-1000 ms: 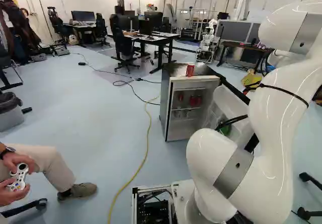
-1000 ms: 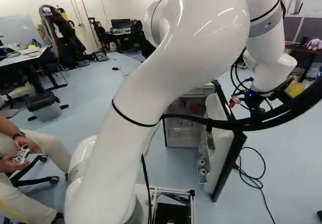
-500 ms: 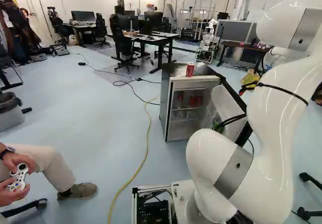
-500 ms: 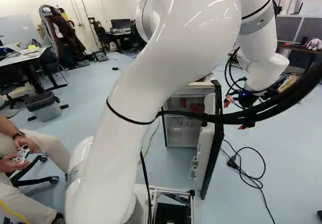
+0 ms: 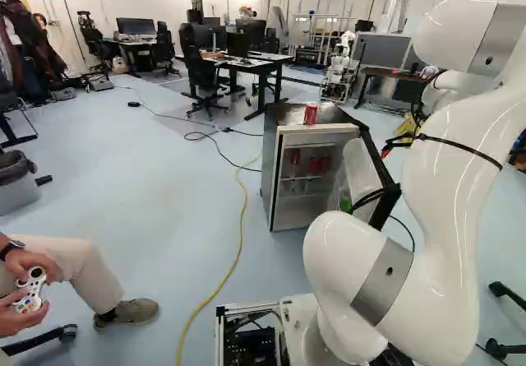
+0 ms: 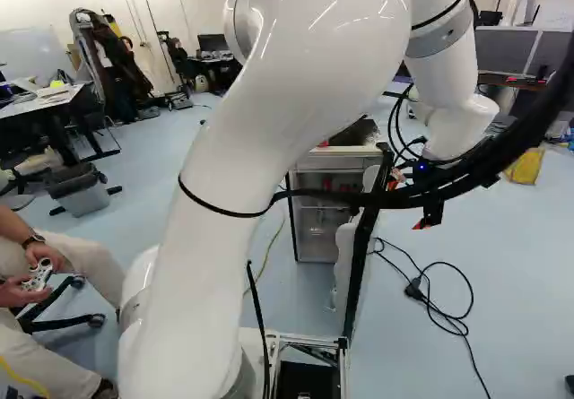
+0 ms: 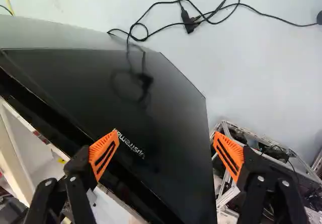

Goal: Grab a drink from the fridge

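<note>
Floor [image 5: 156, 185], pale; gripper [image 7: 166, 135], spread wide, held nothing; fridge door [image 7: 166, 98] likely wanted slow pushing near its free edge.

- "Upstreman", a single word in white lettering [image 7: 129, 144], can be read in the wrist view; it stands on the glossy black outer face of the fridge door [image 7: 166, 93] and runs at a slant.
- Pale marks show on the red can [image 5: 311, 114] on top of the fridge [image 5: 278, 181], too small to read.
- No other text or number is legible.
</note>
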Controlling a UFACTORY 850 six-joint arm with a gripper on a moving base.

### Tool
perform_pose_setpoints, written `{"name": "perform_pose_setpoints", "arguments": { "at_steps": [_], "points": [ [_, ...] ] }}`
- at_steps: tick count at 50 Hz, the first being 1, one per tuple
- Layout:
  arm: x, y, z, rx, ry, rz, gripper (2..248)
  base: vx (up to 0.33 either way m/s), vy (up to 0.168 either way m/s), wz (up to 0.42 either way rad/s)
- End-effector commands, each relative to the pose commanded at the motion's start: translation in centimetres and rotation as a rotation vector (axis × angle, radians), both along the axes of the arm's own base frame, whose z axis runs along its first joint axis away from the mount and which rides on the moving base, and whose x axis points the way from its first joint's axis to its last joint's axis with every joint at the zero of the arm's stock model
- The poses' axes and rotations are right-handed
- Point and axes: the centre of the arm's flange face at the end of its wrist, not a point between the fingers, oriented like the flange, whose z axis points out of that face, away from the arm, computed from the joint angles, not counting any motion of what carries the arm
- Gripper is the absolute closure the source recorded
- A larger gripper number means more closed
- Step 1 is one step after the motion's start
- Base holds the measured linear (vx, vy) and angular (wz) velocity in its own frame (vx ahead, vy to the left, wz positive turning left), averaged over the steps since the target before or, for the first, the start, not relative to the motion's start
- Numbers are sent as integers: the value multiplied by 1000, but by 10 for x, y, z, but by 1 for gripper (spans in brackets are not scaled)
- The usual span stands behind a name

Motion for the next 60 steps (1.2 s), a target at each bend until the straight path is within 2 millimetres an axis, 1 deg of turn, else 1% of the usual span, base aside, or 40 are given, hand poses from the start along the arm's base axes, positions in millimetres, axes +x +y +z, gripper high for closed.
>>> {"name": "perform_pose_setpoints", "arguments": {
  "at_steps": [60],
  "points": [
    [15,91,-2,45,39,119,3,0,0,0]
  ]
}}
